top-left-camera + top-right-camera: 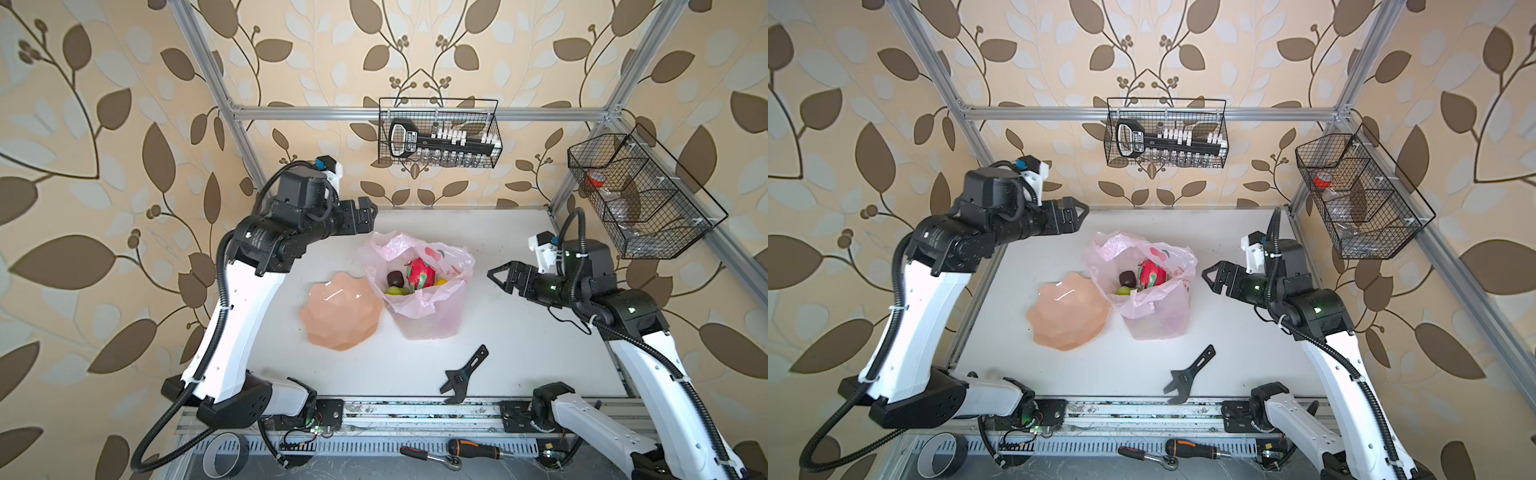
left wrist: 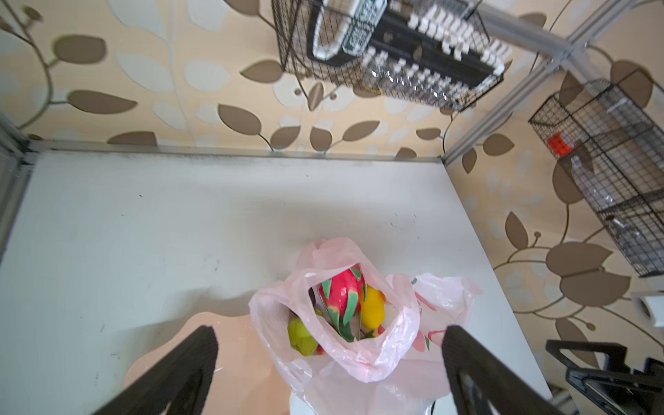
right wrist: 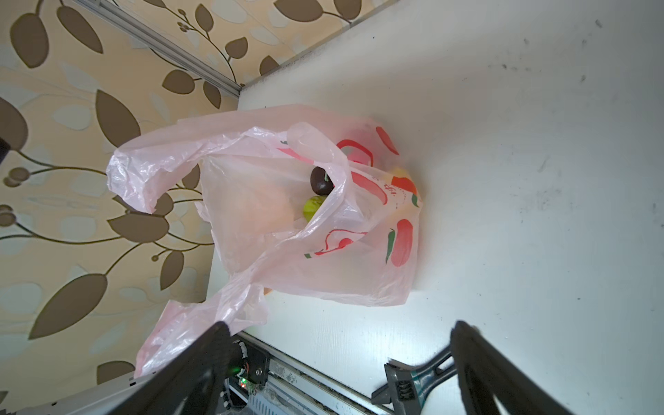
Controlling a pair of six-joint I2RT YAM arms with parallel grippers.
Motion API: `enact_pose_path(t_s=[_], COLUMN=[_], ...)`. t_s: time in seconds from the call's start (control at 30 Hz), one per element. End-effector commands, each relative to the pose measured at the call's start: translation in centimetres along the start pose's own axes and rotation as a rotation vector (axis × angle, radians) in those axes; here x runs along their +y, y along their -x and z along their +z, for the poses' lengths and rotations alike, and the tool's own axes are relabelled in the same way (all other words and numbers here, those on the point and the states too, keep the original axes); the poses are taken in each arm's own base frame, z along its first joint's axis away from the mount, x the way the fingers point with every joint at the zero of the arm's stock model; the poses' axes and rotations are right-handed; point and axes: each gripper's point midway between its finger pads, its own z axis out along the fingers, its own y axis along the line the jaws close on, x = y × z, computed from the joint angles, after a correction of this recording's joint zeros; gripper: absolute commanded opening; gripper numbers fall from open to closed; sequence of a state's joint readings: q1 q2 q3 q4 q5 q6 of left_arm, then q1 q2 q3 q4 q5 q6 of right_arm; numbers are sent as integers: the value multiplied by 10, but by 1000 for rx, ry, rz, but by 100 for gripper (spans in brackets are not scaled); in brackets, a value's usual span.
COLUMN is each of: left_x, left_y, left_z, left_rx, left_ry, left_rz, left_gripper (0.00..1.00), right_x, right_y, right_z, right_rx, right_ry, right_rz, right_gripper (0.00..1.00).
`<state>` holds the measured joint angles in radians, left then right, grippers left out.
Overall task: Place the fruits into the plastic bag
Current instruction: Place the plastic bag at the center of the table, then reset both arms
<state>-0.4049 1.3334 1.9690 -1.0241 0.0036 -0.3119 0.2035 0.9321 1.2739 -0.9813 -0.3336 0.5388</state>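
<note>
White tabletop (image 1: 511,340), leaf-patterned wallpaper (image 1: 124,124) behind: a pink plastic bag (image 1: 432,320) stands open holding a dragon fruit (image 1: 420,274), lemon (image 2: 373,305), dark purple fruit (image 1: 395,277) and green piece (image 2: 301,336). Left fingers (image 2: 187,370) and right fingers (image 3: 481,359) flank the bag, spread apart, empty. A peach plate (image 1: 340,316) sits just beside the bag.

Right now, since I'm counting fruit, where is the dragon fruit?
In a top view the dragon fruit sits inside the open plastic bag at mid-table, between the dark purple fruit and the lemon.
</note>
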Motion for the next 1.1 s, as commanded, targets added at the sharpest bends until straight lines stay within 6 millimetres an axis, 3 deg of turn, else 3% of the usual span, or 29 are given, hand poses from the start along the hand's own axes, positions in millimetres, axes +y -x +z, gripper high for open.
enact_pose_path(t_s=[0.0, 0.13, 0.3, 0.5, 0.6, 0.67, 0.8, 0.93, 1.07], left_x=[15, 29, 56, 107, 146, 182, 241, 262, 273], left_y=[16, 17, 5, -34, -67, -94, -138, -172, -199], left_z=[-15, -31, -40, -17, 14, 31, 43, 56, 73], left_rx=[-101, -157, -188, -188, -167, -142, -182, -279, -281], left_ry=[82, 141, 261, 424, 503, 569, 696, 701, 690], left_rz=[-2, 7, 32, 39, 39, 7, 19, 76, 37], left_gripper=[99, 99, 99, 99, 99, 99, 99, 99, 99], right_x=[-1, -11, -36, -91, -127, -154, -195, -209, -218], right_y=[-3, 8, 27, 60, 68, 74, 84, 77, 62], right_z=[-13, -18, -16, 5, 29, 45, 63, 70, 76], right_rx=[30, 2, -45, -184, -263, -308, -469, -615, -646], right_ry=[-21, -87, -192, -369, -441, -484, -541, -536, -541], right_rz=[-79, -109, -111, -95, -79, -54, -89, -173, -240], right_gripper=[98, 100, 100, 100, 100, 100, 100, 100, 100])
